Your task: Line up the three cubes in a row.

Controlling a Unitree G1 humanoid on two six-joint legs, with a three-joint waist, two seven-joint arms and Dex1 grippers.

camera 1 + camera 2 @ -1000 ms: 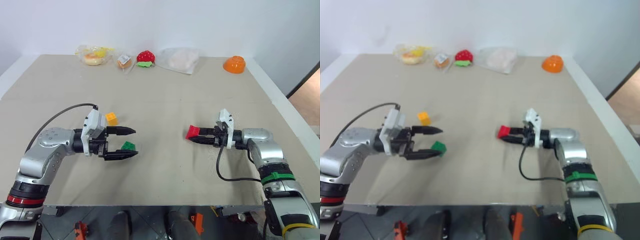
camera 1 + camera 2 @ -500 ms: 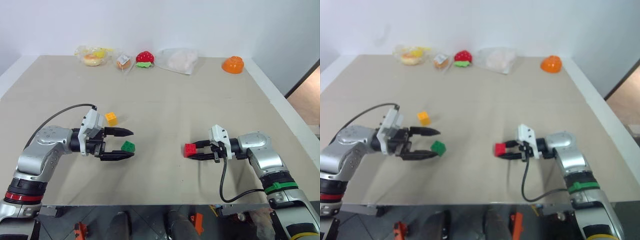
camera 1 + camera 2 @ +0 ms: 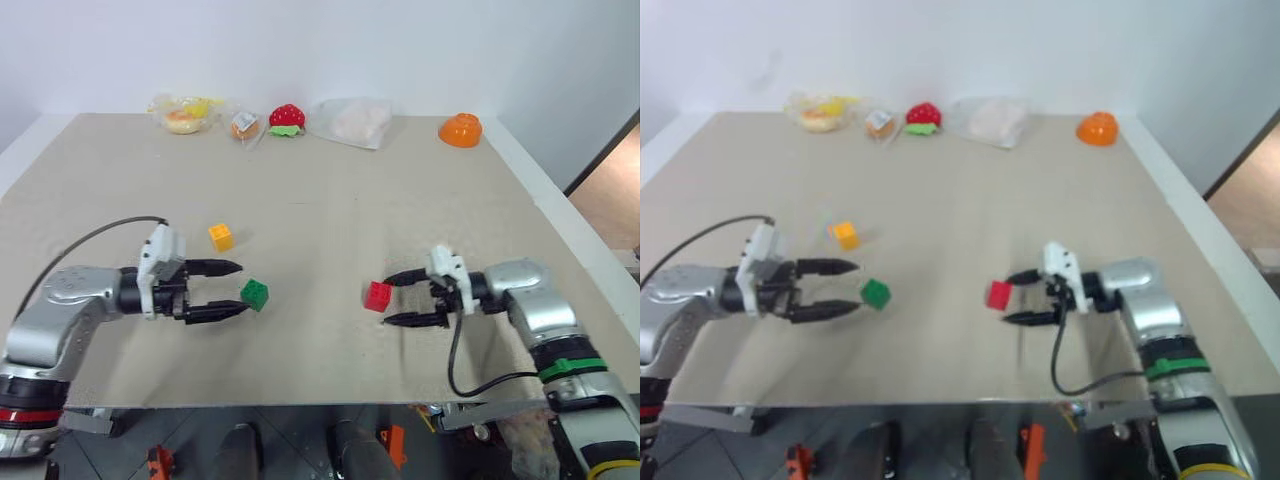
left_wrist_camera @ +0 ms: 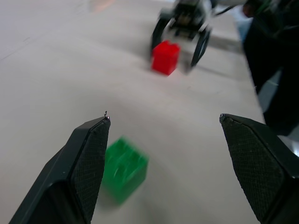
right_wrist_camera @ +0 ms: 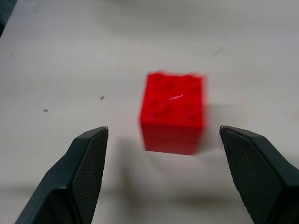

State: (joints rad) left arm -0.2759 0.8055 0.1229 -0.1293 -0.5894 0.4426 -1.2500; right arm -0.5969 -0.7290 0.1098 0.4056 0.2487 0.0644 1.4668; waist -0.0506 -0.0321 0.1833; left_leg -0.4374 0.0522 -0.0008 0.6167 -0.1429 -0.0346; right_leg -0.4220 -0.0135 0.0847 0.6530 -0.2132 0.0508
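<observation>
While the red cube [image 3: 378,296] rests on the bench [image 3: 330,225] just off the spread right tool [image 3: 405,298], the green cube [image 3: 254,294] lies just past the spread left tool [image 3: 232,290], the yellow-orange cube [image 3: 221,237] just behind it.

The counter [image 3: 330,215] is a plain pale beige. On it, the red cube [image 3: 378,296] is bright red on every side that shows. The green cube [image 3: 254,294] is a strong grass green, and the yellow-orange cube [image 3: 221,237] is a warm yellow with an orange tone. Both the left pincer [image 3: 234,288] and the right pincer [image 3: 397,299] have black fingers, whose pads [image 5: 88,172] carry a fine cross-hatched pattern, and a white block sits behind each one. The arms are silver grey. At the far edge, the strawberry toy [image 3: 286,118] is red with green leaves, and the bowl [image 3: 460,129] is orange.
</observation>
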